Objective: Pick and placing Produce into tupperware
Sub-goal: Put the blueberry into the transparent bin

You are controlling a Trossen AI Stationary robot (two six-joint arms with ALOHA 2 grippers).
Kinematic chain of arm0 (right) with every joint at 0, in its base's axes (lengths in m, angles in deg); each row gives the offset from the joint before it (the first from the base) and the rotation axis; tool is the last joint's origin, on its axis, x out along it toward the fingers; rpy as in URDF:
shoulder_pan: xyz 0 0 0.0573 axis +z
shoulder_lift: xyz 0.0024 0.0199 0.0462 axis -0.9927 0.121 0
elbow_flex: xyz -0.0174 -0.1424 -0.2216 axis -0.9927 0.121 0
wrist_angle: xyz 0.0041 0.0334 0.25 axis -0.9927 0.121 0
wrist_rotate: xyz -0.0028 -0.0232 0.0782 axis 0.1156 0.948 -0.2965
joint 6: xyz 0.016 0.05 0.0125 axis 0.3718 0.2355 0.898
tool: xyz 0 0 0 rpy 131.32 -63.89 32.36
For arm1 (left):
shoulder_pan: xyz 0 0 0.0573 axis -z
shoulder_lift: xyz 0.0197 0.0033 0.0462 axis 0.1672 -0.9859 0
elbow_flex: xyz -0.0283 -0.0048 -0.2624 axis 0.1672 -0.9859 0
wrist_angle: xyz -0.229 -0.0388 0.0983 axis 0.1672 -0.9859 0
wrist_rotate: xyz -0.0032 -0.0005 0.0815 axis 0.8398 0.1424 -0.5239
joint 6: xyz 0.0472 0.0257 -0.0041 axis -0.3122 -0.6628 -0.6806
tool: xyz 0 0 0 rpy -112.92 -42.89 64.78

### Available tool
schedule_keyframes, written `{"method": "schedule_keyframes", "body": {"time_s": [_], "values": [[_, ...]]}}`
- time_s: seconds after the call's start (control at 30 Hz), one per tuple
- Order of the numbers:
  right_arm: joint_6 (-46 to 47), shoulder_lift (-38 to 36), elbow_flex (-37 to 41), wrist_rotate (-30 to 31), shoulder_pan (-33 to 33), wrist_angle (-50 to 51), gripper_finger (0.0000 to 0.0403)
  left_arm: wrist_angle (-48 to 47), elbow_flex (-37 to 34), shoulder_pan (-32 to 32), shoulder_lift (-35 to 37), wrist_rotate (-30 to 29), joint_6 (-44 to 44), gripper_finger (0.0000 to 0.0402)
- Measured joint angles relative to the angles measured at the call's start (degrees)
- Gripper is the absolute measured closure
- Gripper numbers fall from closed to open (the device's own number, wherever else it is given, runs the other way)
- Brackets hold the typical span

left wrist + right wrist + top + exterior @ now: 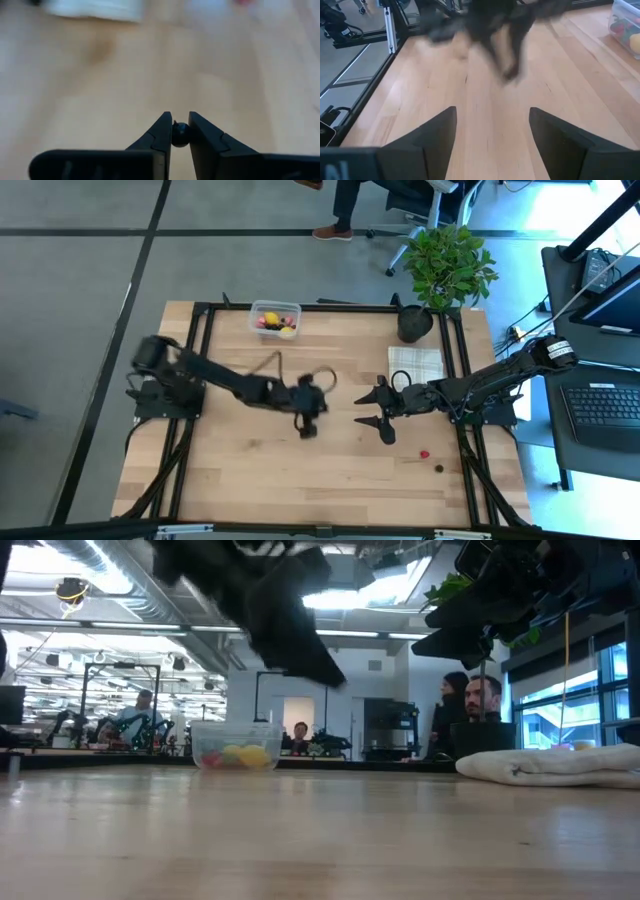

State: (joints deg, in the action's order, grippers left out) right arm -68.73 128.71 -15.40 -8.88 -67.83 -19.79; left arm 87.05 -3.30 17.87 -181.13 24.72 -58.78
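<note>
The wooden bench (260,460) carries everything, and the clear tupperware (275,319) at its far edge serves as the landmark; it already holds several yellow and red pieces. Well away from the tupperware, toward the bench's middle, the left hand (308,423) is clamped on a tiny dark berry (179,134), pinched right at the very tips of its fingers (159,135) and lifted clear of the wood. The right hand (383,423) hovers farther still from the tupperware, just across a gap from the left one, with its fingers wide apart and nothing between them. Beyond it lie a white checked cloth (416,364) and a black plant pot (415,323) with its leafy plant, level with the tupperware along the far edge but off to one side. The farthest things from the tupperware are a red berry (424,453) and another dark berry (438,468), loose near the front right corner. The main risk, as I judge it, is the grip: so small and round a berry held only at the fingertips could squirt out or roll off during the carry, and a fast swing would make that likelier. A careless release could bounce it off the tupperware's rim. The path from the left hand to the tupperware looks free; only the nearby right hand could get in the way.
</note>
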Motion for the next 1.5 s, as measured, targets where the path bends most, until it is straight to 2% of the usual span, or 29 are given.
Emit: {"method": "schedule_keyframes", "body": {"time_s": [0.13, 0.2, 0.37, 0.53, 0.67, 0.87, 1.03, 1.17, 1.37, 1.5], "values": [[-0.05, 0.00, 0.00, 0.00, 0.00, 0.13, 0.0151, -10.30, 0.05, -5.30, 10.24, -6.83, 0.77, 0.0356], [-0.21, 0.00, 0.00, 0.00, 0.00, 0.13, 0.0151, -14.29, 0.07, -9.17, 14.83, -8.16, 0.88, 0.0362], [-0.29, 0.00, 0.00, -0.11, -0.50, 0.09, 0.0151, -19.70, 0.11, -22.27, 22.93, -7.94, 1.99, 0.0364], [-0.40, 0.00, 0.00, -0.11, -1.47, 0.06, 0.0151, -24.74, 0.20, -35.89, 24.01, -2.22, 3.19, 0.0357], [-0.46, 0.00, 0.00, -0.08, -2.64, 0.07, 0.0151, -25.97, 0.24, -43.81, 21.46, 2.11, 2.60, 0.0364], [-0.96, 0.00, 0.00, 0.04, -4.58, 0.05, 0.0151, -28.18, 2.29, -50.33, 15.99, 5.64, 1.79, 0.0361], [-1.73, 0.00, 0.00, 0.07, -6.37, -0.17, 0.0151, -37.34, 10.59, -51.25, 8.17, 5.61, -0.22, 0.0357], [-1.73, 0.00, 0.00, 0.07, -7.21, -0.13, 0.0151, -40.82, 15.63, -51.21, 2.89, 5.59, -1.23, 0.0364], [-1.73, 0.00, 0.00, 0.04, -7.23, 0.23, 0.0151, -42.64, 16.87, -51.03, -2.25, 5.61, -0.93, 0.0351], [-1.73, 0.00, 0.00, 0.04, -7.23, 0.27, 0.0151, -43.51, 16.87, -50.85, -5.86, 5.59, -0.92, 0.0358]]}}
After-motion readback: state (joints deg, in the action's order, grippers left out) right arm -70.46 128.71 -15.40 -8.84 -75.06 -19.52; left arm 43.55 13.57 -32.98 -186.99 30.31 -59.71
